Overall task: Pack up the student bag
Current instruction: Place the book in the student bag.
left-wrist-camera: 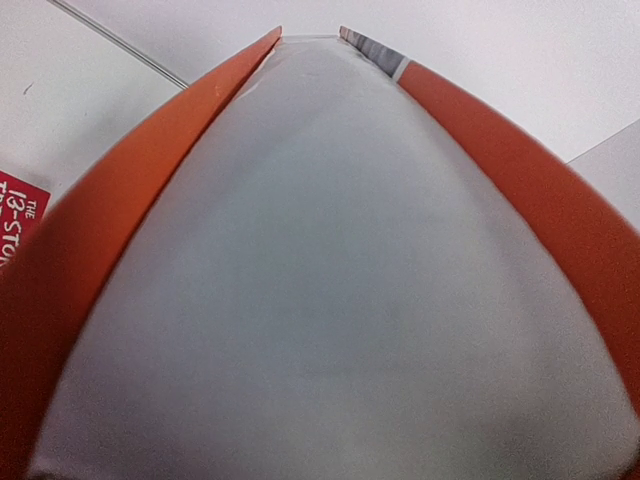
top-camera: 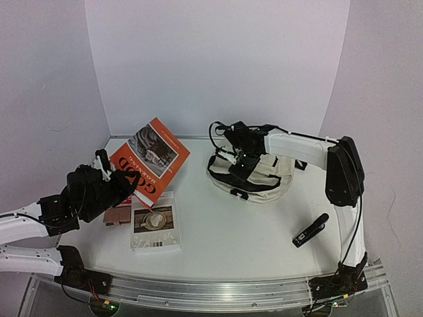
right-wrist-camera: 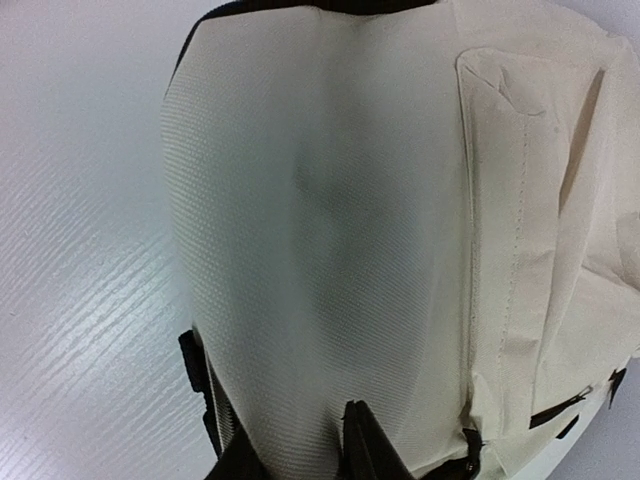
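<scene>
Large cream fabric student bag [top-camera: 271, 179] with black straps is seen near the table's [top-camera: 231, 231] far edge, right of centre, its fabric pinched by the nearly closed right gripper [top-camera: 243, 165]. An orange paperback book [top-camera: 155, 158] is held tilted by the left gripper [top-camera: 127, 181] near the left edge.

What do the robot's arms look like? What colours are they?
The left arm and right arm are smooth white tubes joined by chunky black joints. The left end effector and right end effector are black, with two fingers each. Thin black cables loop out near the right arm's wrist.
</scene>
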Robot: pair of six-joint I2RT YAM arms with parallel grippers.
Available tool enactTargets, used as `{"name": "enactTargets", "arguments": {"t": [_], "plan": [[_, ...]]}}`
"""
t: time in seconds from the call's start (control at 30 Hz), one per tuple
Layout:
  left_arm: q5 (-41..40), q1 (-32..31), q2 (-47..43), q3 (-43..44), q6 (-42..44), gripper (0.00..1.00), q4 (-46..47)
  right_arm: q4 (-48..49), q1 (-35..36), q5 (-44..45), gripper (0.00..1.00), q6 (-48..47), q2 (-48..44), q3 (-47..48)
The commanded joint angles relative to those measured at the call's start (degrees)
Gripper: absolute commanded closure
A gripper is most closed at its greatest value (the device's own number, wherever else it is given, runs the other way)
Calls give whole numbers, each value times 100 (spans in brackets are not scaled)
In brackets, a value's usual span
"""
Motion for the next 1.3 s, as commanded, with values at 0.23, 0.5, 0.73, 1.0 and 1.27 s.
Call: {"name": "enactTargets", "arguments": {"t": [0.23,0.5,0.73,1.0,1.27], "plan": [[300,15,-201,-247,-27,100,622,-65,-334,186,100,249,-584,1214],[1765,14,540,-377,158,100,2056,-118,-410,-135,100,561,-722,2326],[2539,15,1911,-254,-419,100,3445,-110,-420,-349,100,678,-757,2663],[2865,19,3312,-65,-1545,100,4803,-81,-419,-792,100,1021,-845,2444],[3271,14,4695,277,-2406,100,5871,-59,-420,-1124,100,1276,-816,2429]]}}
